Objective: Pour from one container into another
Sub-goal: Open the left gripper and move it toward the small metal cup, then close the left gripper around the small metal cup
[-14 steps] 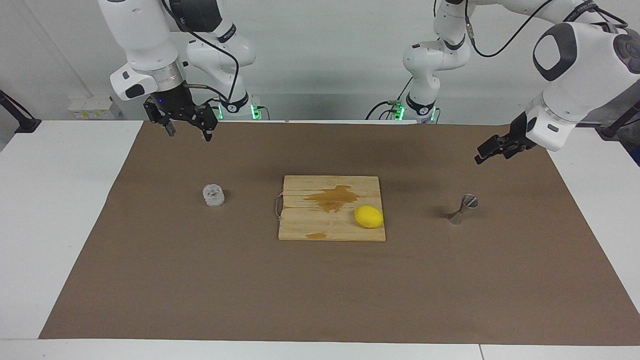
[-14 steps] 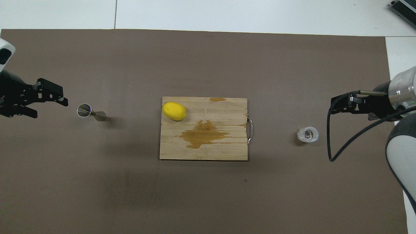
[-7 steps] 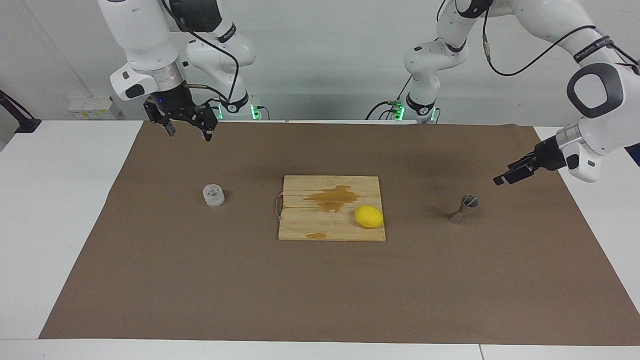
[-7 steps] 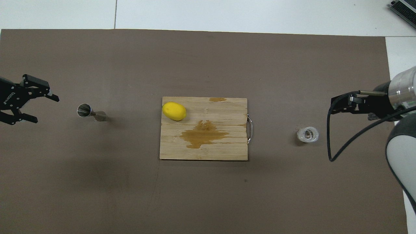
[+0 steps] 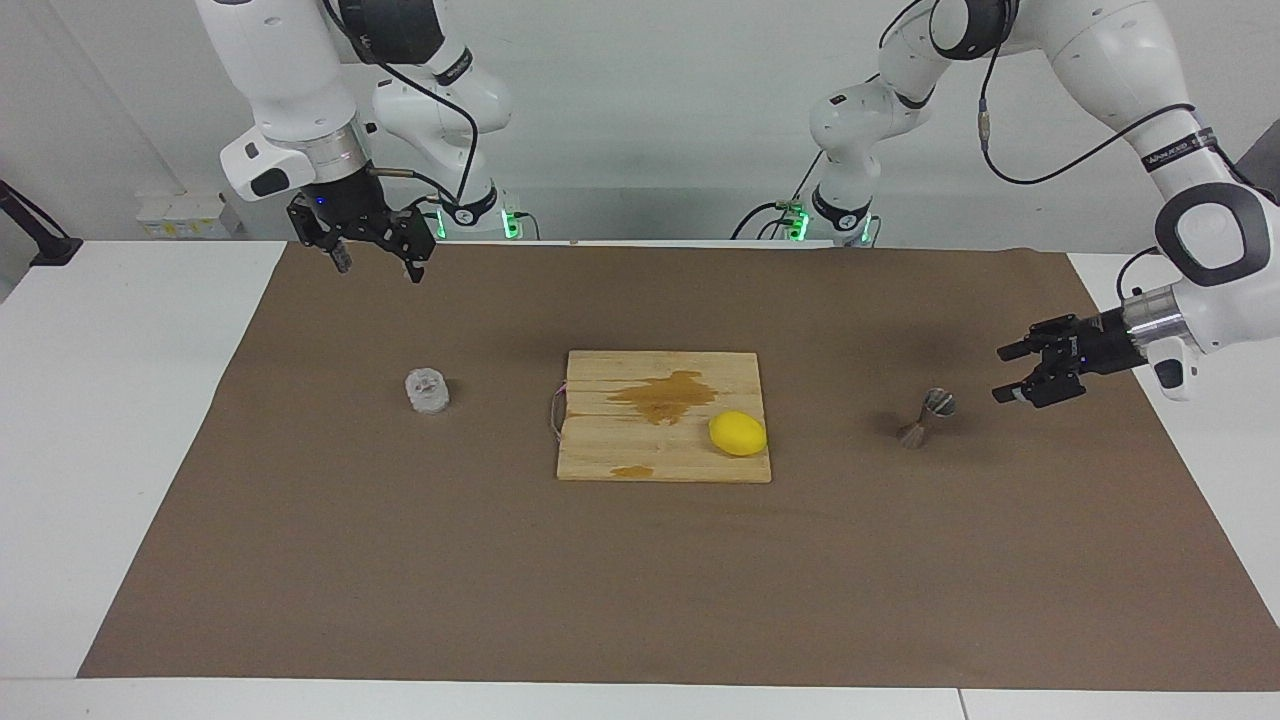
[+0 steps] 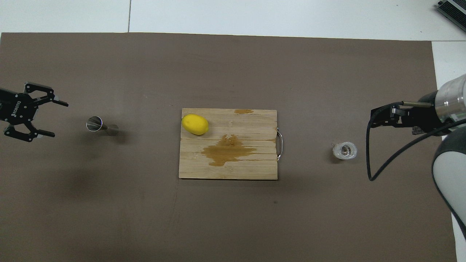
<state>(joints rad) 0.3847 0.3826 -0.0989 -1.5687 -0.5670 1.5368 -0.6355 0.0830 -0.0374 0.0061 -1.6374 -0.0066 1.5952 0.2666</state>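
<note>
Reading the facing view from its left edge across, we first meet the right pincer [image 5: 376, 262], hanging wide and empty over the brown mat [image 5: 640, 560] at the end of the surface nearest the robots; this arm waits.

Next comes the glass cup [image 5: 427, 391], upright on the mat toward the right arm's end, well apart from that pincer. We judge it light, rigid and fragile, and its bumpy walls should give the pads some purchase. Take hold across the 2 sides of the wall at mid-height, with moderate force only, and keep it level until it is over the target. Whether it holds anything we cannot tell.

At the middle lies the wooden board [image 5: 620, 455], stained, with a lemon [image 5: 738, 433] on it. Neither belongs to the pour.

Then the steel jigger [image 5: 926, 417] stands on the mat toward the left arm's end. We judge it light, stiff and slippery, and its small foot makes it easy to tip. Grip it at the narrow waist, where the 2 cones stop the pads from sliding.

Last, the left pincer [image 5: 1022, 372] is still well above the table, short of the jigger and not touching, turned sideways toward it with its jaws wide and empty.
</note>
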